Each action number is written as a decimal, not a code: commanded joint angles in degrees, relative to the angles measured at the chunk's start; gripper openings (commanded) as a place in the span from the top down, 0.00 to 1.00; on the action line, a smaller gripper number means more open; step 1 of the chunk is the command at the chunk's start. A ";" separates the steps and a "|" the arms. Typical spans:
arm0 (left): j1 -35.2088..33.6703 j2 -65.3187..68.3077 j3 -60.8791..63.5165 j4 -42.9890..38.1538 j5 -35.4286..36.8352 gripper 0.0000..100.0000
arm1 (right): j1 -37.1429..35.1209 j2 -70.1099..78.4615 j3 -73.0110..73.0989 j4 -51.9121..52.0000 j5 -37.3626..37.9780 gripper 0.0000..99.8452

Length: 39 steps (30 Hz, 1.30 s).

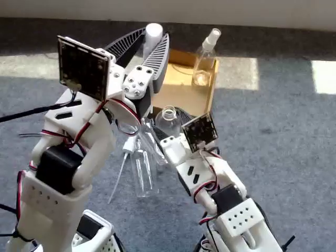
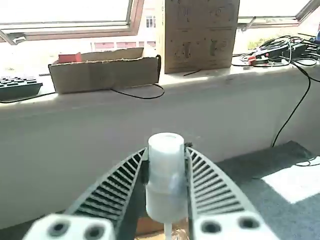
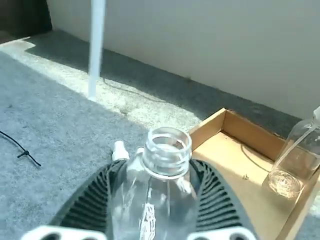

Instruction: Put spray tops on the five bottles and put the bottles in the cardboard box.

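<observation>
While the left gripper (image 1: pixel 153 42) keeps its jaws clamped on a white spray top (image 2: pixel 165 170), raised over the near edge of the cardboard box (image 1: pixel 181 94), the right gripper (image 3: pixel 161 172) has its jaws closed around the body of a clear bottle (image 3: pixel 159 205), held upright just in front of the box with its neck (image 3: pixel 166 147) open; one capped bottle (image 1: pixel 205 60) already stands in the box's far corner, and another bottle (image 1: pixel 145 173) lies on the carpet (image 1: pixel 283 147) beside a loose spray top (image 1: pixel 127 147); the step in hand looks to be seating the held top on the held bottle; the top sits above the neck and off to one side, so it should first be brought squarely over the opening, kept vertical, then lowered slowly until its collar meets the rim; the right grip must stay firm, since smooth clear plastic may twist or tilt under the push; only then fasten the top and carry the bottle to the box
</observation>
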<state>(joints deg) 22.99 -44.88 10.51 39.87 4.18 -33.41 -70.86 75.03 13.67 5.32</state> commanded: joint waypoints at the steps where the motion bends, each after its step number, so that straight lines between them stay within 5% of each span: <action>1: 1.10 -0.57 0.31 -3.96 0.70 0.99 | -0.40 -8.31 2.51 -1.54 1.14 1.00; 9: 8.75 -0.40 0.66 -5.45 0.44 0.99 | -0.75 -9.36 5.23 -1.45 3.87 1.00; 39: 5.49 4.44 13.23 -6.33 0.44 0.99 | -0.40 -9.45 4.79 2.07 3.69 1.00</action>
<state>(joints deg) 29.49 -40.13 24.04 34.59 4.53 -33.58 -79.38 81.10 16.04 8.57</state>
